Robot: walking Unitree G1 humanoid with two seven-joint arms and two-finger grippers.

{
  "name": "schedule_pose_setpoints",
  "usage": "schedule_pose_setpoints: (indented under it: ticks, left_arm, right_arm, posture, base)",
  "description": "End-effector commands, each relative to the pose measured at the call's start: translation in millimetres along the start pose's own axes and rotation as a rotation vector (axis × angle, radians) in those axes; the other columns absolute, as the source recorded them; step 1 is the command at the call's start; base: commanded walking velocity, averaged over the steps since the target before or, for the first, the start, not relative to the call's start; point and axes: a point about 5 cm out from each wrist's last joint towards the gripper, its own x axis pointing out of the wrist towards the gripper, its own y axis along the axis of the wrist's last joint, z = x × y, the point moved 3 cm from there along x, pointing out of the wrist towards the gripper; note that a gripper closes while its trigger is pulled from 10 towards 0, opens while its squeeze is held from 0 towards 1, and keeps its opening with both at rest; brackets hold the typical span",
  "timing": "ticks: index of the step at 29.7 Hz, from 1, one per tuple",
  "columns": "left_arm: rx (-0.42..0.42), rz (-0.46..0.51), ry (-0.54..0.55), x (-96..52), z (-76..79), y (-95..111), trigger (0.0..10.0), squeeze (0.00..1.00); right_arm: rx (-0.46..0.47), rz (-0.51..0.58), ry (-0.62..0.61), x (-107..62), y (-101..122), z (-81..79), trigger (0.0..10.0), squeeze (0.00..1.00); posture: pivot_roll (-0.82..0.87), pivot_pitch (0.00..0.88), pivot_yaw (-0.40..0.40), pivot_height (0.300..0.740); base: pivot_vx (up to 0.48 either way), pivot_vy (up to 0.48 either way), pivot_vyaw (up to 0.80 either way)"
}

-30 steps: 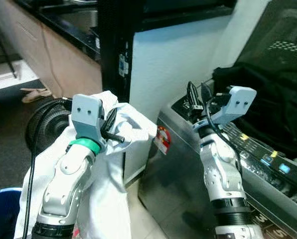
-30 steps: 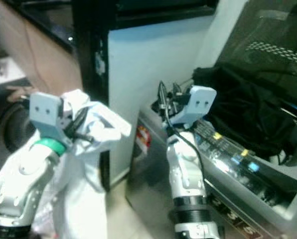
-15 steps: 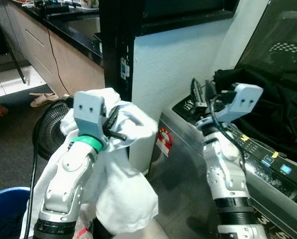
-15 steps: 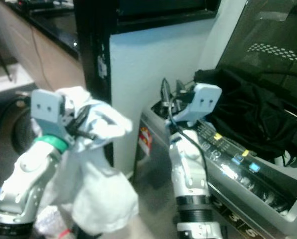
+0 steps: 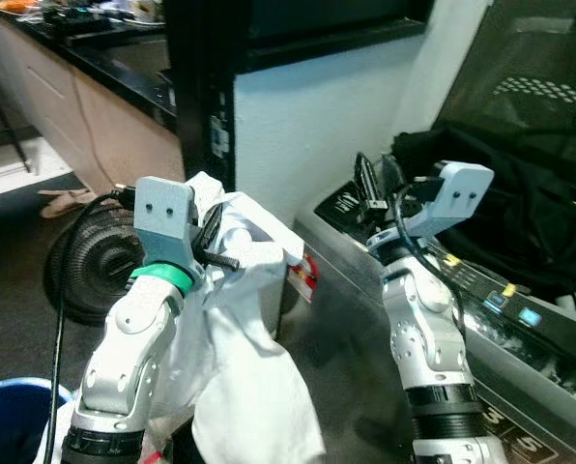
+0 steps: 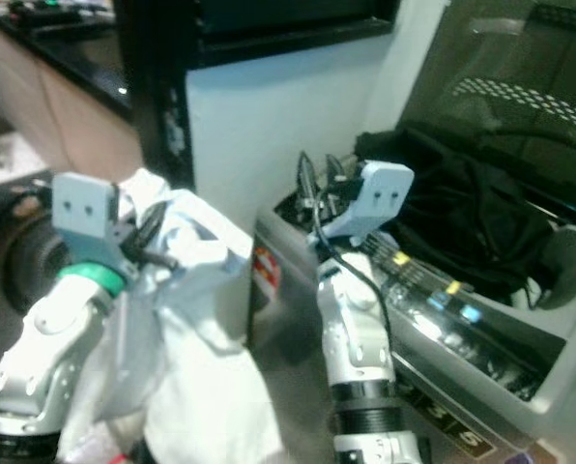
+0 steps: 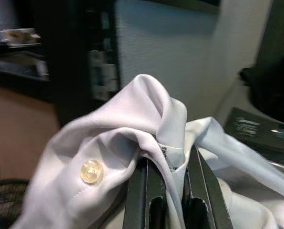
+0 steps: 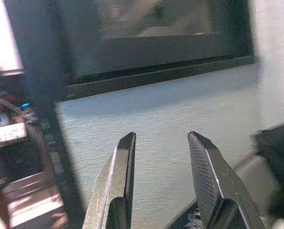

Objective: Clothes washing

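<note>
A white shirt (image 5: 240, 338) hangs from my left gripper (image 5: 216, 242), which is shut on its folded cloth (image 7: 170, 138); a pale button (image 7: 91, 171) shows beside the fingers (image 7: 142, 200). The shirt drapes down behind my left arm, left of the washing machine (image 5: 365, 319). My right gripper (image 5: 370, 188) is raised over the machine's front left corner, open and empty, with its fingers (image 8: 120, 181) pointing at the white wall (image 8: 180, 109). Dark clothes (image 5: 520, 213) lie heaped in the machine's open top, under the raised dark lid (image 5: 549, 68).
A control panel (image 5: 501, 300) with small lit buttons runs along the machine's front. A black floor fan (image 5: 85, 271) stands on the left, and a blue bin (image 5: 8, 425) sits at the lower left. A dark counter (image 5: 104, 58) runs along the back left.
The view has shifted a little. The shirt's lower part now hangs lower and closer to the machine. Both grippers keep their pose.
</note>
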Motion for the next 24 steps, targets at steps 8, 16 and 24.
schedule_pose_setpoints:
  ticks: [8, 16, 24]
  left_arm:
    - [0.005, 0.029, -0.012, -0.1, 1.2, 8.1, 10.0, 0.00]
    - [0.005, 0.028, -0.019, 1.1, 2.5, 7.6, 10.0, 0.00]
    - [0.006, 0.026, -0.025, 2.0, 2.8, 6.9, 10.0, 0.00]
  right_arm:
    - [0.019, 0.002, -0.003, -0.1, 0.5, -1.6, 10.0, 0.00]
    - [0.016, 0.003, -0.006, -0.8, 0.6, -0.4, 10.0, 0.00]
    - [0.016, 0.014, -0.003, 0.0, 3.7, -1.2, 10.0, 0.00]
  posture:
    - [0.07, 0.000, 0.009, 0.740]
    - [0.07, 0.000, 0.013, 0.740]
    - [0.07, 0.000, 0.017, 0.740]
  base:
    - [0.000, 0.000, -0.80]
    - [0.000, 0.000, -0.80]
    - [0.000, 0.000, -0.80]
